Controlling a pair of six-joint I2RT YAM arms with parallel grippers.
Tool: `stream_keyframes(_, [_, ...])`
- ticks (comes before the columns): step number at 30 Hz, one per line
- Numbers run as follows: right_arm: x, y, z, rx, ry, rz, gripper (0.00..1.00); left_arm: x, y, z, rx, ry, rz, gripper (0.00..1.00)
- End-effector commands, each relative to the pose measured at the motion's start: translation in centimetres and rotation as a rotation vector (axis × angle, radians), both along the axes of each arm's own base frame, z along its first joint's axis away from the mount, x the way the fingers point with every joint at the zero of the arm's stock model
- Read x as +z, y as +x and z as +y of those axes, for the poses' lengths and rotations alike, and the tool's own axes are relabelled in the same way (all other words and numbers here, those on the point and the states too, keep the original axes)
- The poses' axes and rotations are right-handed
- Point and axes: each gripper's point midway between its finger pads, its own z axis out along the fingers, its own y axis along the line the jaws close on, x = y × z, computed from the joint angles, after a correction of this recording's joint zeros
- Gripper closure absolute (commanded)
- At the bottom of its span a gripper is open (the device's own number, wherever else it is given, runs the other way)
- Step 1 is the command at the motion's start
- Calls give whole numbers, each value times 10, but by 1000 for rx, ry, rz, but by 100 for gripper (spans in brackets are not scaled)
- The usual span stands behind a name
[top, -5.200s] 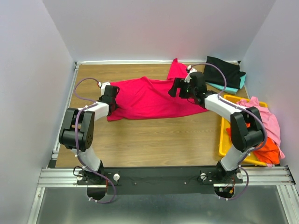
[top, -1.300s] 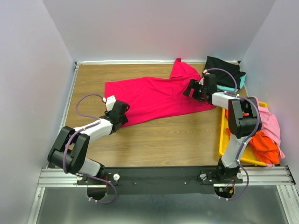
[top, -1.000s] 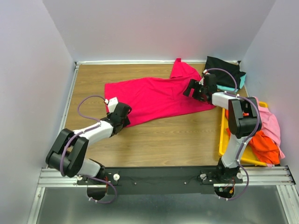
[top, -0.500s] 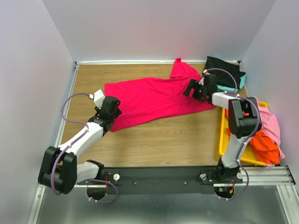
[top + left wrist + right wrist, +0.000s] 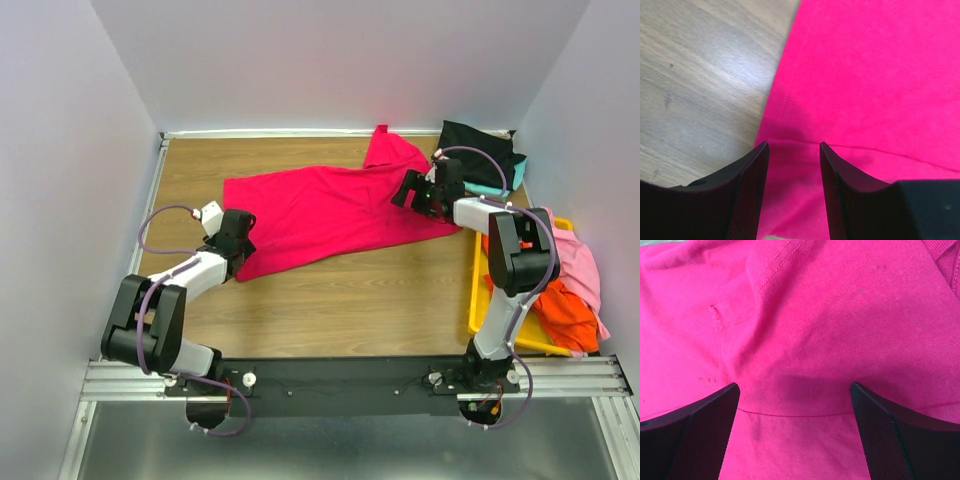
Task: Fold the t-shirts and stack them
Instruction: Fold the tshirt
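**Left gripper [image 5: 236, 232] out at the near-left corner of the red shirt [image 5: 330, 208]; no fold begun**

Since a second ago my left arm has swung leftward. It has carried its gripper along the near hem to the shirt's near-left corner, and that corner has shifted left with it. The right gripper [image 5: 412, 190] has not moved from the shirt's right part.

In the left wrist view the jaws stand a narrow way apart, straddling a doubled edge of red cloth, and I see nothing pinched. The right jaws stand wide over flat red cloth beside a seam, gripping nothing.

The red shirt lies spread across the far half of the table [image 5: 330, 300], with one part reaching toward the far wall, and I see no fold made in it. At the far right a black shirt [image 5: 480, 150] rests on a teal shirt [image 5: 515, 178], which I take for the stack already begun. A pink shirt [image 5: 572, 255] and an orange shirt [image 5: 572, 322] lie heaped in the yellow bin [image 5: 478, 300] at the right. I judge two shirts done, this one at the flattening stage, and two waiting
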Motion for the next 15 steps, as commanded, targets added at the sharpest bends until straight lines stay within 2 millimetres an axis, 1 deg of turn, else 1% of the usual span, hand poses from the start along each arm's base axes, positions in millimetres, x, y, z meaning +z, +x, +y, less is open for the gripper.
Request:
stream_keyframes(1, [-7,-13,4,28,-3,38,2,-1,5,5,40,-6,-20,48])
stream_keyframes(3, [-8,-14,4,28,-3,41,2,-2,6,7,45,-2,-18,48])
stream_keyframes(5, [-7,-13,5,29,-3,38,2,-9,5,6,39,2,2,49])
stream_keyframes(8, [-8,-14,5,29,-3,41,2,-11,6,4,28,2,14,53])
stream_keyframes(10, [-7,-13,4,28,-3,38,2,-11,7,4,21,8,16,61])
stream_keyframes(11, [-6,-13,5,29,-5,35,2,-11,7,5,25,13,18,62])
stream_keyframes(12, [-6,-13,4,27,-5,36,2,-11,7,6,26,17,19,69])
stream_keyframes(13, [-7,-13,4,25,-5,37,2,-12,6,6,26,19,21,71])
stream_keyframes(14, [-7,-13,4,25,-5,38,2,-11,6,6,25,18,20,80])
stream_keyframes(15, [-7,-13,5,28,-4,37,2,-11,6,6,24,18,19,83])
